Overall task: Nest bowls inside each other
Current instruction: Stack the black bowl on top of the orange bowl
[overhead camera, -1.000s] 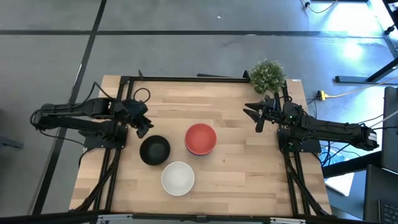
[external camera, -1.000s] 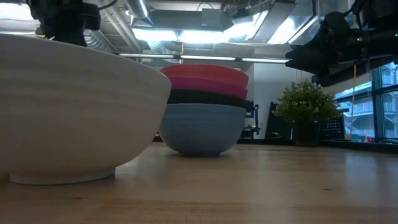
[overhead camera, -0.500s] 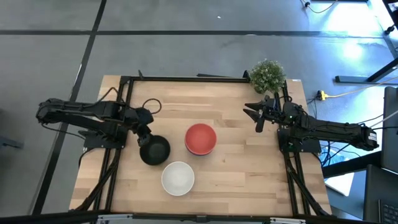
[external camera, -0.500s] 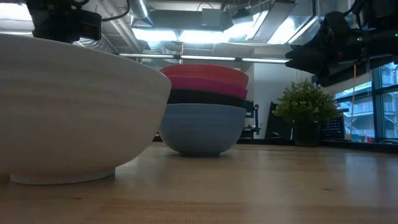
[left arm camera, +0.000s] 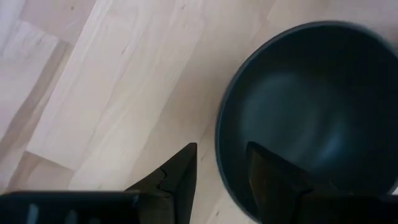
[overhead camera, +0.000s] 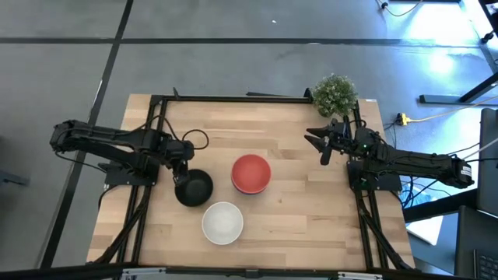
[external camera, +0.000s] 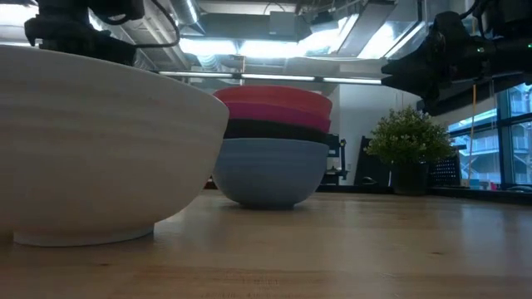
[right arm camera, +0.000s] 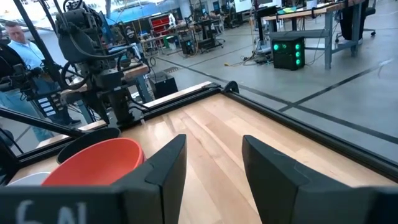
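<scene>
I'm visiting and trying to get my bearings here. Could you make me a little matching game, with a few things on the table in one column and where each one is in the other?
Things:
1. loose black bowl
2. white bowl
3. red bowl
4. potted plant

Places:
A. far right corner of the table
B. top of a nested stack mid-table
C. alone, nearest the front edge
D. at the left gripper, one finger on each side of its rim

Pairs: 1-D, 2-C, 3-B, 4-A

The worktop [overhead camera: 288,210] is pale wood with a smooth face — the black bowl [left arm camera: 311,112] looks like smooth, slightly shiny plastic.
</scene>
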{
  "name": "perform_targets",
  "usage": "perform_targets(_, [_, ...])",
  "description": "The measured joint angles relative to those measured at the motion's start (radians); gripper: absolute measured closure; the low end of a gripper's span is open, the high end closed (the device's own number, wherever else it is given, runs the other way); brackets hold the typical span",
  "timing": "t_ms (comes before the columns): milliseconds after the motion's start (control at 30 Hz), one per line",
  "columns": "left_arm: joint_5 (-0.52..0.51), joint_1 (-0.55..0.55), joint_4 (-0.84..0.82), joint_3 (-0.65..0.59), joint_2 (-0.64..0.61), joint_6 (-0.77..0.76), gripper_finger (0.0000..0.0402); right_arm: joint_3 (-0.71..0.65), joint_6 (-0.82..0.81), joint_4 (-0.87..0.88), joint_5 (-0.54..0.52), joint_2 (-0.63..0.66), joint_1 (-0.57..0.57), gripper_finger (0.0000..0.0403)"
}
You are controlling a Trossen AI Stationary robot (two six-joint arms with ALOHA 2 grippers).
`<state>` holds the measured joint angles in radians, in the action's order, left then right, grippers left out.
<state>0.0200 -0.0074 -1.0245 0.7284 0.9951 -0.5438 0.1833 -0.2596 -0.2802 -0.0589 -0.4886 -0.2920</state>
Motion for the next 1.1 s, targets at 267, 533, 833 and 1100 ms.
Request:
perform_targets(267, [0.001,0.000,0.002,0.000,0.000,-0.031,0.0269,0.000,-0.001,0.000,0.007,0.000,0.000,0.0244])
perform_targets(533, [0.015,0.000,0.002,0.000,0.000,-0.068,0.0269,0.000,-0.001,0.001,0.008,0.000,0.000,0.0244])
perform_targets(833, [0.016,0.000,0.001,0.000,0.003,-0.084,0.0269,0.000,0.003,0.000,0.009,0.000,0.000,0.0244])
perform_targets(1100, [0.018,-0.001,0.034,-0.057,0.016,-0.103,0.0269,0.000,0.002,-0.004,0.010,0.000,0.000,0.0244])
